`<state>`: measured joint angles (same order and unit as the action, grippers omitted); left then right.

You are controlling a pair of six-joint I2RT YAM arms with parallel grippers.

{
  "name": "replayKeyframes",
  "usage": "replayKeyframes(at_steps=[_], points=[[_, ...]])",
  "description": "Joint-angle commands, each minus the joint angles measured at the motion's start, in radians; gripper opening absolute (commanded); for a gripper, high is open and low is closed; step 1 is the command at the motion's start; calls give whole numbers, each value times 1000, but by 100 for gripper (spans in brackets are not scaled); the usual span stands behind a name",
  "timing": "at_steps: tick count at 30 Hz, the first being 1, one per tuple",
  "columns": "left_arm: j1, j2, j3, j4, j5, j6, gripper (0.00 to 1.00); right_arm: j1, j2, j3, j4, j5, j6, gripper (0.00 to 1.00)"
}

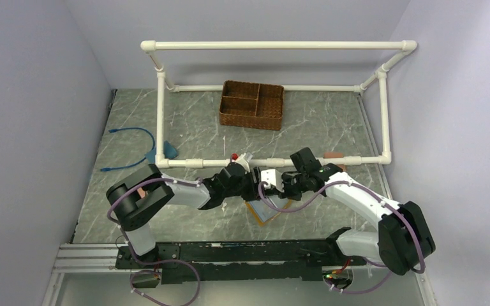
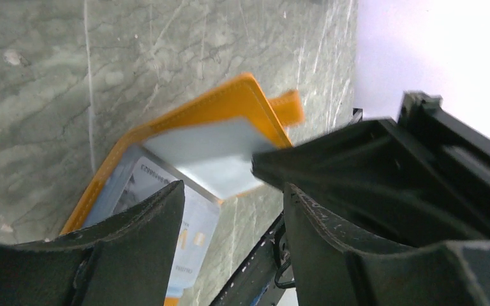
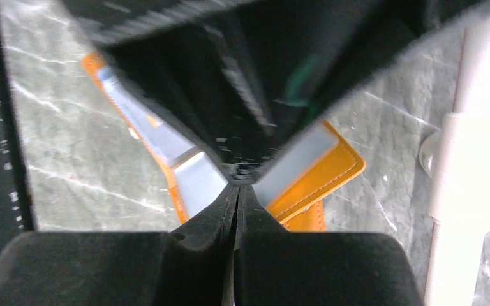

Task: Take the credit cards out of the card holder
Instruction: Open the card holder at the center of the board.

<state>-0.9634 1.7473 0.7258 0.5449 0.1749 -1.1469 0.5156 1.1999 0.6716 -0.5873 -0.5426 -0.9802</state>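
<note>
The mustard-orange card holder [image 2: 230,99] lies open on the grey marbled table [image 2: 38,95], near the arm bases; the right gripper [image 3: 236,191], jaws pressed together, is over the card holder's pale inner side; the left gripper [image 2: 233,204] hovers wide open, holding nothing.

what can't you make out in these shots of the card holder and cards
- Right tool grip: the right wrist view shows it shut, but a dark blurred shape covers what lies past its tips, so any pinched card is unseen.
- Card count: in the left wrist view the left tool and right tool cover much of the card holder; one credit card shows print.
- Top view: both tools cover the card holder, too small for detail.
</note>
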Motion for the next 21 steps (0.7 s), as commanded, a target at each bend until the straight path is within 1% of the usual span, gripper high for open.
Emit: replayKeyframes(at_steps=[1, 6, 10, 15, 21], points=[[-6, -85, -37, 14, -33, 2, 64, 0, 42, 11, 107, 117, 74, 0], [-6, -166, -106, -11, -77, 18, 63, 1, 77, 24, 102, 132, 99, 0], [-6, -226, -169, -11, -87, -4, 62, 1, 113, 52, 59, 77, 116, 0], [-23, -223, -218, 44, -80, -45, 60, 7, 192, 120, -19, 2, 160, 0], [-26, -183, -201, 43, -71, -59, 56, 44, 268, 154, -44, 27, 194, 0]])
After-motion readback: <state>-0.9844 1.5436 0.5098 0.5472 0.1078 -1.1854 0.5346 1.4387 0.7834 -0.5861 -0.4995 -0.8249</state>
